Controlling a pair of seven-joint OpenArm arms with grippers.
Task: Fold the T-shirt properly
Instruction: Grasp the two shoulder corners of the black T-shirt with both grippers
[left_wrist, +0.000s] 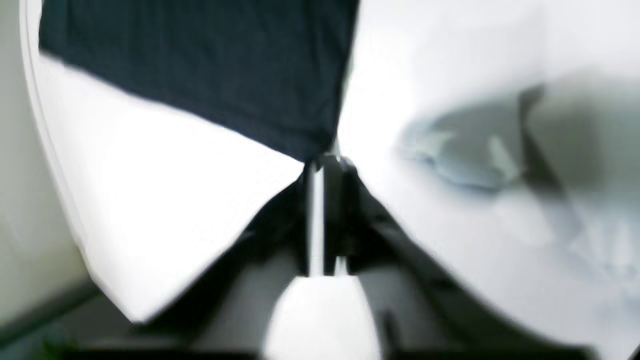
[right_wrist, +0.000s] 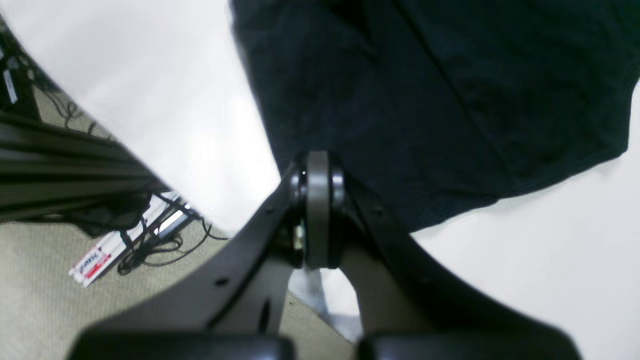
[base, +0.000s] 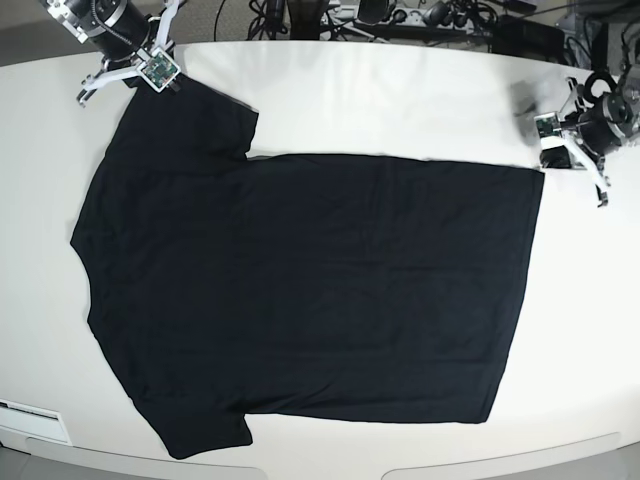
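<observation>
The left wrist view is smeared by blur, so the left gripper (left_wrist: 322, 165) cannot be read as parted or closed. The T-shirt (left_wrist: 200, 65) is cut off by that view's top edge. The tabletop (base: 400, 80) is cropped at the base view's lower corners.

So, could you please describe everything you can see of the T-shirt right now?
The T-shirt is plain black cloth, short-sleeved, spread flat and nearly smooth on the white table, with no print showing. Its sleeves lie toward the base view's left, its hem toward the right. The right gripper, shut, sits at one sleeve's edge; the left gripper is at a hem corner, though blur hides any contact.
</observation>
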